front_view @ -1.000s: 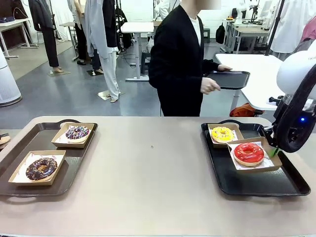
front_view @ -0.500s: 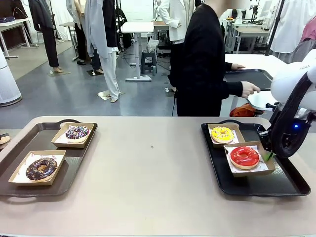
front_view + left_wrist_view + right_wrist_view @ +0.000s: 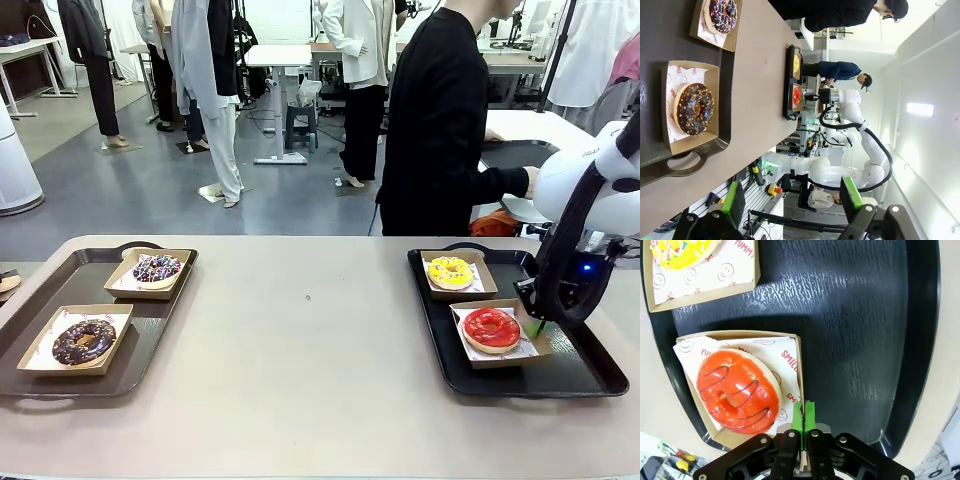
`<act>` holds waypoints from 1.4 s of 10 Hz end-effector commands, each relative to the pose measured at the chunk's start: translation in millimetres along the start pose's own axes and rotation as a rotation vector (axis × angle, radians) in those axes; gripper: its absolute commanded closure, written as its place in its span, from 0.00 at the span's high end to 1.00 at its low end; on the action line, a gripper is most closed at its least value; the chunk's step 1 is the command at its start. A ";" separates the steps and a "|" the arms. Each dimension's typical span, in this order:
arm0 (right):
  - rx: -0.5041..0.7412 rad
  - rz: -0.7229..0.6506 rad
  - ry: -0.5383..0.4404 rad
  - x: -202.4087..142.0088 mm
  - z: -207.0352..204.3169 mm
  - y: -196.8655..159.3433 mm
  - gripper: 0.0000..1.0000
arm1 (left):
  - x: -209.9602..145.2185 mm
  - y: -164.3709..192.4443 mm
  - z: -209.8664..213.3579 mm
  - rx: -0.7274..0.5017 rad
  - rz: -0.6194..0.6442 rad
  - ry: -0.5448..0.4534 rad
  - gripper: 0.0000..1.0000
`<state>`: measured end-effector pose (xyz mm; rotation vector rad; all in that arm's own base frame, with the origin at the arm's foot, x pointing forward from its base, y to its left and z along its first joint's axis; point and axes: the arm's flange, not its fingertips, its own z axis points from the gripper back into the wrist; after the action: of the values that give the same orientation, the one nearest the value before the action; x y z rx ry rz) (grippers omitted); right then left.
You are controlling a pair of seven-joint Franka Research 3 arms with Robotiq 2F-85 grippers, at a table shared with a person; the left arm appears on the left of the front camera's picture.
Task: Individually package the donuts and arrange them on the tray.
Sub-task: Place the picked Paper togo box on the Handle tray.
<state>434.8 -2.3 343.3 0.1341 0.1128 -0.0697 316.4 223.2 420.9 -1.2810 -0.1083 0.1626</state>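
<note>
The red-glazed donut lies in a paper-lined cardboard box on the black tray, at the tray's near middle, and the yellow-glazed donut sits in its own box just beyond it, toward the tray's far left corner; the two boxes are just beside each other. The right gripper stands at the red donut's box on the side away from the tray's left edge, its fingers pressed together on the box's wall, pinching the cardboard rim between the green pads. Well apart from the black tray, at the worktop's left end, a brown tray carries two more boxed donuts: the sprinkled chocolate donut at its far side and the dark chocolate donut at its near side. The left gripper hovers off that brown tray's near handle, its fingers spread wide and holding nothing. A person in a black top stands beyond the black tray's far edge, turned toward another table.
</note>
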 end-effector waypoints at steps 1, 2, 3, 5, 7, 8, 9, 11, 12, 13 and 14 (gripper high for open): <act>0.006 0.029 -0.003 10.6 -1.9 -1.9 0.01 | -1.9 -0.7 1.7 -0.010 -0.011 0.001 1.00; 0.011 0.038 -0.002 11.1 -3.6 -1.5 0.01 | -1.9 -0.7 1.7 -0.010 -0.011 0.001 1.00; 0.017 0.041 -0.006 11.8 -2.3 -2.9 0.54 | -1.9 -0.7 1.7 -0.010 -0.011 0.001 1.00; 0.020 0.047 -0.025 7.9 5.2 -4.9 1.00 | -1.9 -0.7 1.7 -0.010 -0.011 0.001 1.00; 0.023 0.046 -0.025 5.3 8.6 -5.1 1.00 | -1.9 -0.7 1.7 -0.010 -0.011 0.001 1.00; 0.024 0.049 -0.025 4.4 8.3 -4.4 0.86 | -1.9 -0.7 1.7 -0.010 -0.011 0.001 1.00; 0.025 0.050 -0.022 3.7 7.9 -4.0 0.96 | -1.9 -0.7 1.7 -0.010 -0.011 0.001 1.00; 0.027 0.057 -0.021 1.3 8.8 -4.2 1.00 | -1.9 -0.7 1.7 -0.010 -0.011 0.001 1.00; 0.032 0.059 -0.021 0.2 10.5 -5.1 1.00 | -1.9 -0.7 1.7 -0.010 -0.011 0.001 1.00; 0.036 0.058 -0.016 -0.4 11.1 -6.6 1.00 | -1.9 -0.7 1.7 -0.010 -0.011 0.001 1.00; 0.041 0.057 -0.014 -1.4 11.8 -8.6 1.00 | -1.9 -0.7 1.7 -0.010 -0.011 0.001 1.00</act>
<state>441.0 -6.3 353.6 0.1404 0.0909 -0.0316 316.4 223.2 420.9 -1.2810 -0.1083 0.1626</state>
